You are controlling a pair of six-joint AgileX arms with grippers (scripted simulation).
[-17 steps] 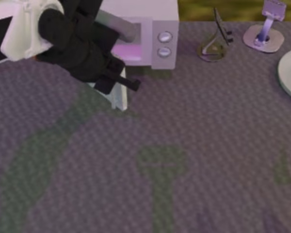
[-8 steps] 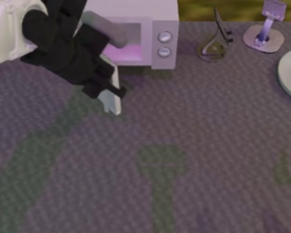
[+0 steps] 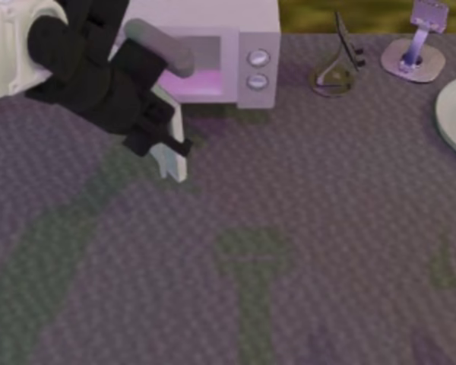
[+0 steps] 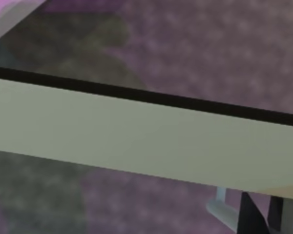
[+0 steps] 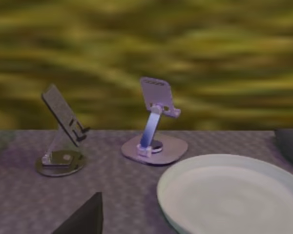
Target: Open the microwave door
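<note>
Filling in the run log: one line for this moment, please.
left tool at microwave door | door swung open | microwave cavity exposed | right arm out of top view

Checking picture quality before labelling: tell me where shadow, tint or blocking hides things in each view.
Top view: the left arm covers the microwave's left part; the open cavity glows pink. Left wrist view: the door fills the frame as a pale band. Right wrist view: a dark gripper finger hides part of the table, plate evenly lit, backdrop smeared yellow.

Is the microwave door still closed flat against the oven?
No, in the top view the microwave door stands swung out from the microwave, with the lit pink cavity showing behind it.
</note>
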